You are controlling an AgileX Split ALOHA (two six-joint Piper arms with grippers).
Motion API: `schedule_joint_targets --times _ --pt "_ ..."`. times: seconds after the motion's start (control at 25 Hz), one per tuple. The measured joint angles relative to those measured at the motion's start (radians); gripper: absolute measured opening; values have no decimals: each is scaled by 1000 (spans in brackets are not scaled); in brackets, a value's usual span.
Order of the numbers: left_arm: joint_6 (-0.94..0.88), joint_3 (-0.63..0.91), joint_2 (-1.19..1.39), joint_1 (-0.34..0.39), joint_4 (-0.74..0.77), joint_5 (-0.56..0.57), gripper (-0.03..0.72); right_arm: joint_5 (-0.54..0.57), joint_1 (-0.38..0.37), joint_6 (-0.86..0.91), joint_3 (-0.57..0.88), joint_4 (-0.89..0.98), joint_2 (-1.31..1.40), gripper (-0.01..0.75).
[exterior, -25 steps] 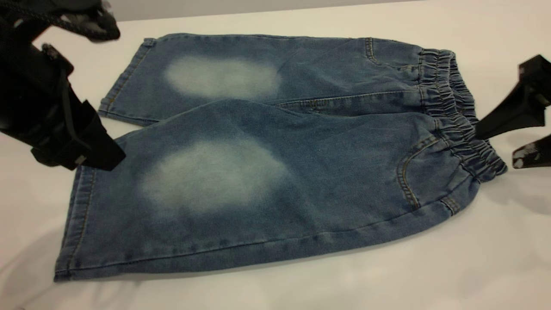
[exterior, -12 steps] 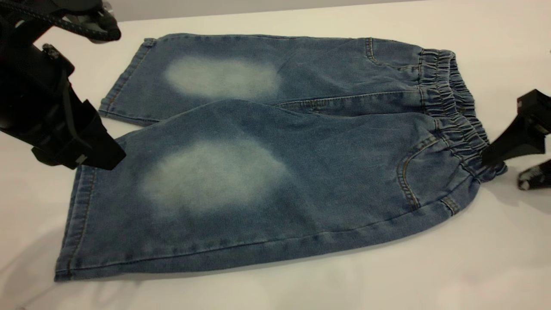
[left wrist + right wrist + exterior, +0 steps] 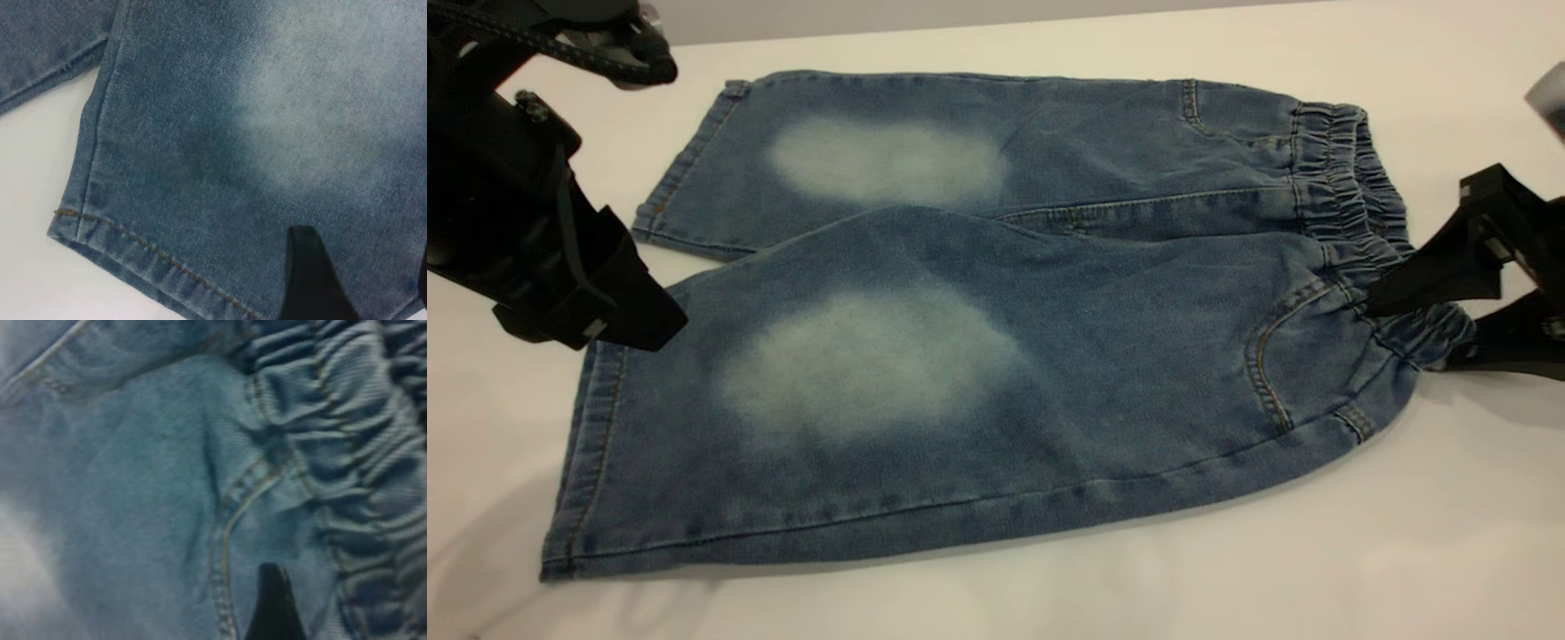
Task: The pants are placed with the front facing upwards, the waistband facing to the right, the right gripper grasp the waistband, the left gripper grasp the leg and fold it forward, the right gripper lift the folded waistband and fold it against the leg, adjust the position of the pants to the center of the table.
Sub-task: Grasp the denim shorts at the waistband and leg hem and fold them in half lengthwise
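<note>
R gripper [image 3: 1414,329] straddles puckered waistband [image 3: 1352,213] of denim pants [image 3: 960,356].

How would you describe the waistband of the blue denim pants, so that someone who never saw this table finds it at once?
On the plain white table lie short blue denim pants with a pale oval patch on each leg. Follow them to their right end, where the black right gripper straddles the edge with open fingers. The waistband is the darker, tightly puckered strip there, unlike the flat stitched leg hems at the left end.
</note>
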Motion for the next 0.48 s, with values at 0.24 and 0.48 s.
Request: schedule_joint_targets --times 0.24,0.48 --pt "-1 0 0 0 -1 17 355 2 1 -20 -8 19 16 405" --pt "-1 11 0 0 9 64 349 -64 2 -20 -7 42 16 132"
